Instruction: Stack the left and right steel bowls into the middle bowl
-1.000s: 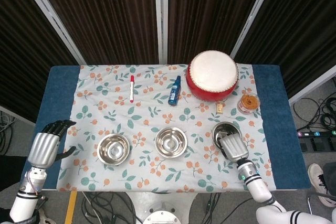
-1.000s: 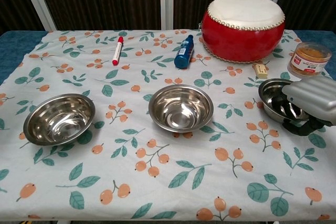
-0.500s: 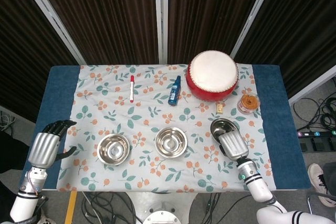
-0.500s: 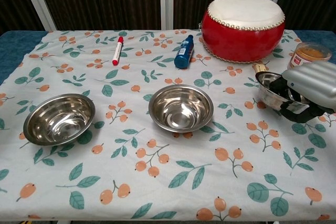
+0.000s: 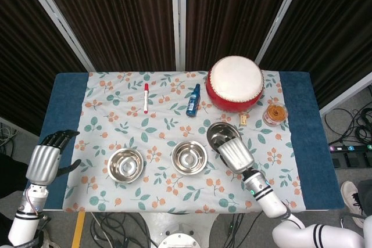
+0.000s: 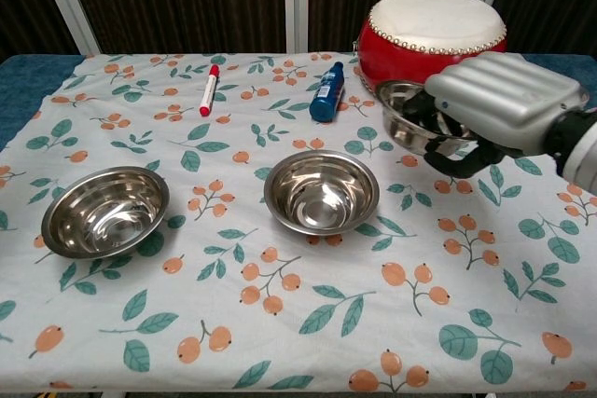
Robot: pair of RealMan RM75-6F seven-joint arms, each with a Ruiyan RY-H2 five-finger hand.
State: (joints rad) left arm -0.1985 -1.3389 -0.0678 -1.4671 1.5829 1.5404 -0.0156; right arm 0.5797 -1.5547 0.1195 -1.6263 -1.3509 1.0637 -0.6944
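Observation:
My right hand (image 6: 499,104) (image 5: 234,154) grips the right steel bowl (image 6: 406,118) (image 5: 218,134) by its rim and holds it in the air, tilted, to the right of the middle bowl (image 6: 321,192) (image 5: 189,157). The middle bowl sits empty on the floral cloth. The left steel bowl (image 6: 104,211) (image 5: 125,164) rests empty further left. My left hand (image 5: 43,161) hangs off the table's left edge with its fingers open and nothing in it; the chest view does not show it.
A red drum (image 6: 437,35) stands at the back right, just behind the lifted bowl. A blue bottle (image 6: 326,92) and a red marker (image 6: 209,89) lie at the back. A small orange-lidded jar (image 5: 275,114) sits right of the drum.
My right hand has lifted the right bowl off the cloth and carried it left, towards the middle bowl. My left hand has barely moved.

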